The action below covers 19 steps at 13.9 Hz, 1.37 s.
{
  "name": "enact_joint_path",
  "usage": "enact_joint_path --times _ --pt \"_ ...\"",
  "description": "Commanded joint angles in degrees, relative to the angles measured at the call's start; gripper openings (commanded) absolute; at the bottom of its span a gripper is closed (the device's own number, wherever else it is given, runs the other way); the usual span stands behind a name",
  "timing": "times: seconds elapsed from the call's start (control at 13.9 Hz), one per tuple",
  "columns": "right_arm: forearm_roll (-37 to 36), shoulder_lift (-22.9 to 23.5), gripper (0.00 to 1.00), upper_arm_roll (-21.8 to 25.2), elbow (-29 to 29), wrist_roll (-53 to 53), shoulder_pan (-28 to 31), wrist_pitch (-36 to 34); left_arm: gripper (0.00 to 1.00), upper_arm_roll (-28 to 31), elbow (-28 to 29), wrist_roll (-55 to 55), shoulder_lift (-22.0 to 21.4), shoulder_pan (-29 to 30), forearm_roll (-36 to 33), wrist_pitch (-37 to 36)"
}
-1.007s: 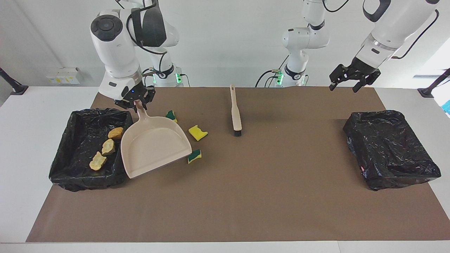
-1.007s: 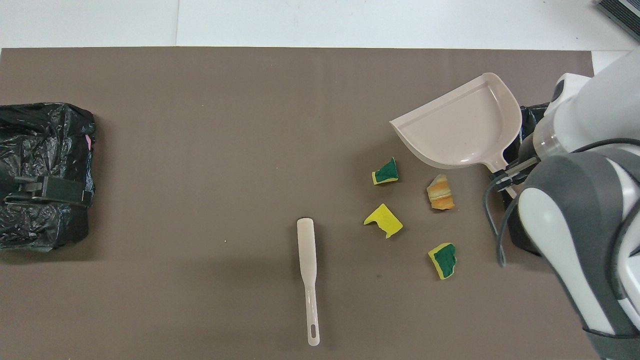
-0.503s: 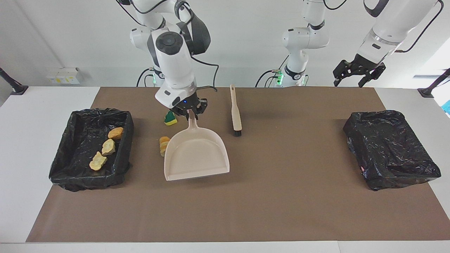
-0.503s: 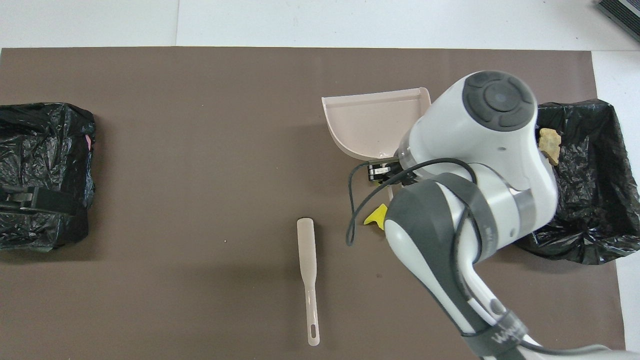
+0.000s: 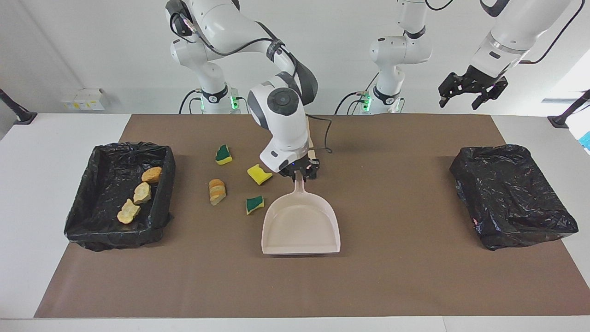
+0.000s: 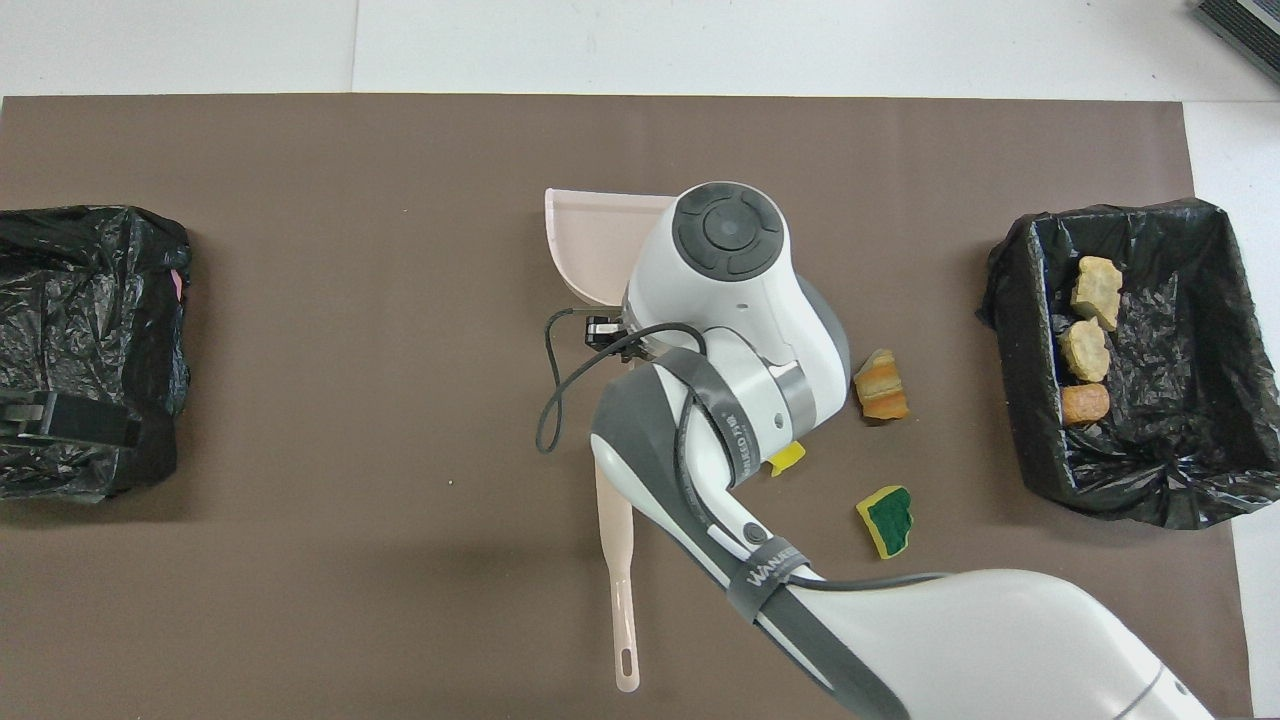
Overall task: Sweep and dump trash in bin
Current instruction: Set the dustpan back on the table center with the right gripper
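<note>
Trash (image 5: 217, 191) scraps on brown mat (image 5: 392, 276), right gripper (image 5: 300, 171) pinching dustpan (image 5: 300, 226), left gripper (image 5: 471, 90) spread, white wall (image 5: 92, 46)

White wall (image 5: 92, 55); brown mat (image 5: 392, 276) on white table (image 5: 27, 207).

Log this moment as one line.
right gripper: shut on dustpan handle | left gripper: open, waiting raised | scraps: three in bin, four on mat | brush: untouched
</note>
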State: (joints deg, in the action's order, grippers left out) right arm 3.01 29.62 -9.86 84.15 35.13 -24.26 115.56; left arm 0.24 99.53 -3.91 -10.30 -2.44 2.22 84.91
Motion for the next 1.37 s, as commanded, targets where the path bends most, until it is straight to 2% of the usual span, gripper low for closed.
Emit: enact_joint_path --times 0.0,0.07,0.14,0.36,0.93,1.01,1.29 --pt "-3.44 3.52 0.0 0.2 -2.68 2.14 -1.93 2.81 1.0 -0.33 1.46 -1.01 -1.39 0.6 -0.82 -0.1" --pt "-4.41 3.61 0.46 0.02 -2.67 1.7 -1.23 3.44 1.0 -0.33 1.46 -1.01 -1.39 0.68 -0.82 -0.01" --pt "-4.42 3.52 0.99 0.02 -2.59 1.53 -1.14 4.23 1.0 -0.33 1.46 -1.01 -1.39 0.69 -0.82 0.17" --pt "-4.07 1.16 1.0 -0.07 -1.28 2.14 -1.58 4.15 1.0 -0.33 1.46 -1.01 -1.39 0.69 -0.82 0.17" --pt "-2.93 -22.82 1.0 -0.15 23.84 2.58 -2.46 3.88 1.0 -0.33 1.55 -1.19 -1.39 0.69 -0.82 -0.01" --pt "-2.58 -25.55 1.0 -0.33 27.09 2.67 -4.28 3.97 1.0 -0.33 1.55 -1.19 -1.39 0.69 -0.82 0.08" --pt "3.13 -30.93 1.0 -0.33 34.84 5.92 -8.52 5.11 1.0 -0.33 1.55 -1.28 -1.39 0.69 -0.82 0.08"
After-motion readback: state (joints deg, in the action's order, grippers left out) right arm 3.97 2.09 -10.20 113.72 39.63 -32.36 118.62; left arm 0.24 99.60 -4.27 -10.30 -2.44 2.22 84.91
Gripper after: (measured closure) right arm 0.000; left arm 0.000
